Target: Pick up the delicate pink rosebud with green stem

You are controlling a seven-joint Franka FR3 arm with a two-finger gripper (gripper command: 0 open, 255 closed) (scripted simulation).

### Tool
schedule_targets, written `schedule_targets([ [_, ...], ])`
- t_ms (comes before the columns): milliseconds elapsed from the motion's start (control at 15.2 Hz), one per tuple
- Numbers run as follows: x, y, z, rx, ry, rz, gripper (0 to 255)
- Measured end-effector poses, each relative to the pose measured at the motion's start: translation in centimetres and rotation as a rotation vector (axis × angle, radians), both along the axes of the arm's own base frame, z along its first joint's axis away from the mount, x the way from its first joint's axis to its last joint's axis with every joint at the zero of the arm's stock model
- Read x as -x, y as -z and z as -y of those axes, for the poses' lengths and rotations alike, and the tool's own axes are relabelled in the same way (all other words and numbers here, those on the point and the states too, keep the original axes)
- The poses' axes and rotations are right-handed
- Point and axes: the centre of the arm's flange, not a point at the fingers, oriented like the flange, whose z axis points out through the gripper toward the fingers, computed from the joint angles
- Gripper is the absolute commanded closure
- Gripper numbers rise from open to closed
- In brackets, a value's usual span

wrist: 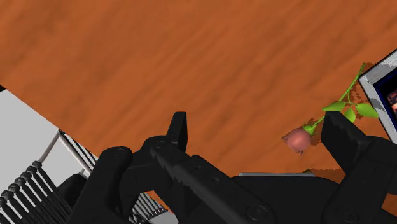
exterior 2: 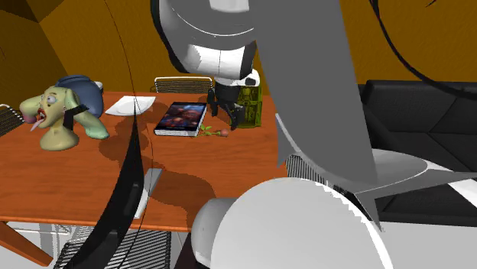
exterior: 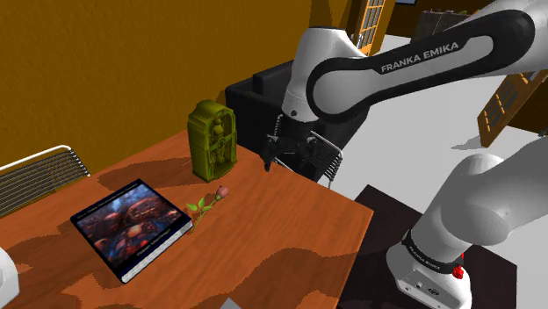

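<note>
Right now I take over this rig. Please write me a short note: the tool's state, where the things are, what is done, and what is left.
The tool is open and empty, above the table, near the green box.
The rosebud lies on the table, just beside the tool and not inside its grip. Its stem runs toward the book.
Done: nothing is grasped yet.
Left: probably centre the tool over the rosebud, lower, close gently, lift.
</note>
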Motion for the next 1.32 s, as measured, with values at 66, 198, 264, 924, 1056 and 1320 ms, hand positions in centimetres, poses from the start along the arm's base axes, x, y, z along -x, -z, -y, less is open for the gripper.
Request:
schedule_targets([
  [66, -0.6, 0.8, -1.0, -0.005, 0.022, 0.003, 0],
  [198, -1.9, 2.2, -2.2, -0.015, 0.068, 0.008, 0],
  [264, -2.4, 3.3, -2.7, -0.018, 0.092, 0.009, 0],
  [924, -10.1, 11.2, -8.6, -0.069, 0.319, 0.035, 0],
  [1056, -12.0, 12.9, -9.6, -0.08, 0.365, 0.04, 0],
  [1320, -15.7, 16.1, -11.6, -0.099, 0.458, 0.05, 0],
])
